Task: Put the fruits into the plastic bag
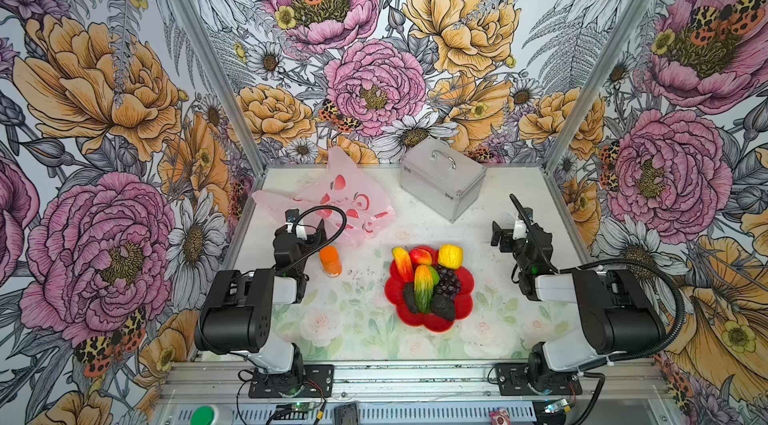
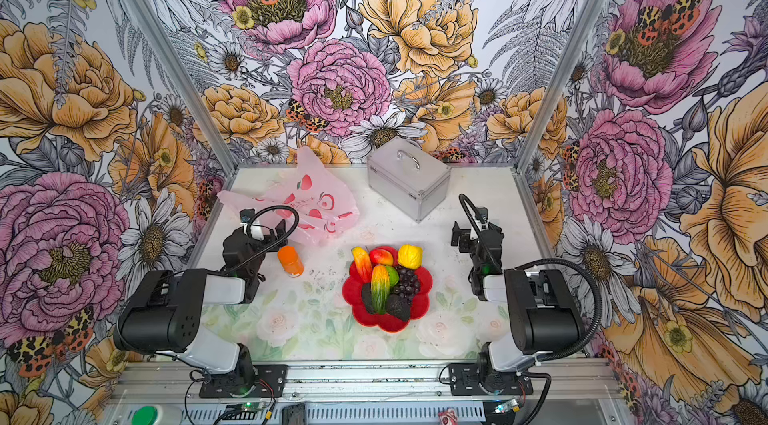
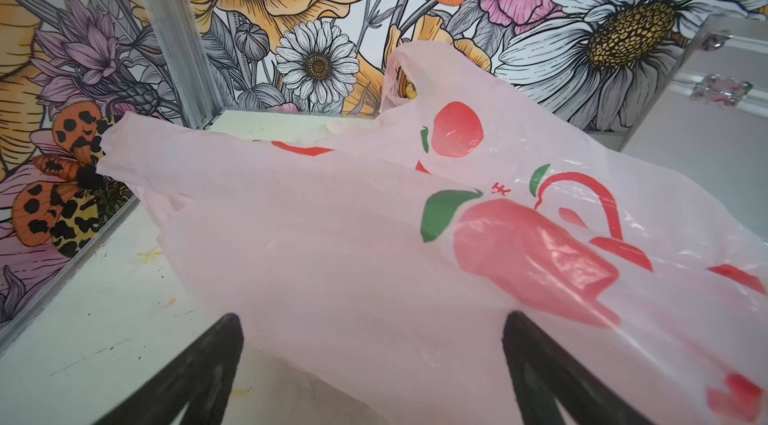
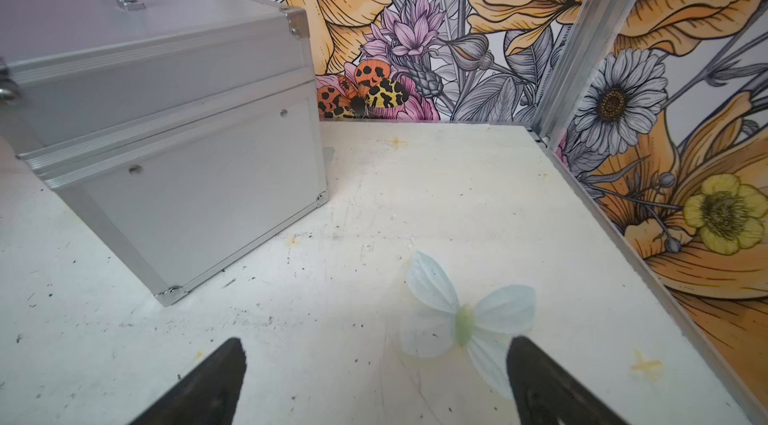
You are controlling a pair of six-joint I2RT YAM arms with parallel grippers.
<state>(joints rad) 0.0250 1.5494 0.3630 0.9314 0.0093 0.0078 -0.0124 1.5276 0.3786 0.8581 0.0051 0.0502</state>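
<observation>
In both top views I saw that nothing had been bagged. The small toy fruits [image 1: 428, 281] (mangoes, peach, lemon, lime, grapes and avocados) all lay heaped on the red flower-shaped plate [image 1: 463, 310] near the middle of the white table [image 1: 374, 344]. The thin, translucent pink plastic bag [image 1: 332, 202] lay crumpled at the far left, well apart from the plate, and I could make out no open mouth. An orange capped bottle [image 1: 330, 261] stood just in front of it. The left gripper [image 1: 305, 231] hung at the bag's near edge. The right gripper [image 1: 508, 231] hung over bare table, near the closed silver metal case [image 1: 442, 181].

Through the left wrist camera, the black fingers [image 3: 199, 377] stood spread wide with nothing held. The pink film lay just ahead of them, though I could not tell whether it touched them.

Through the right wrist camera, that gripper was also spread wide and empty, above bare table with the case ahead.

I judged the whole job was left: opening the bag first, then moving every fruit across.
</observation>
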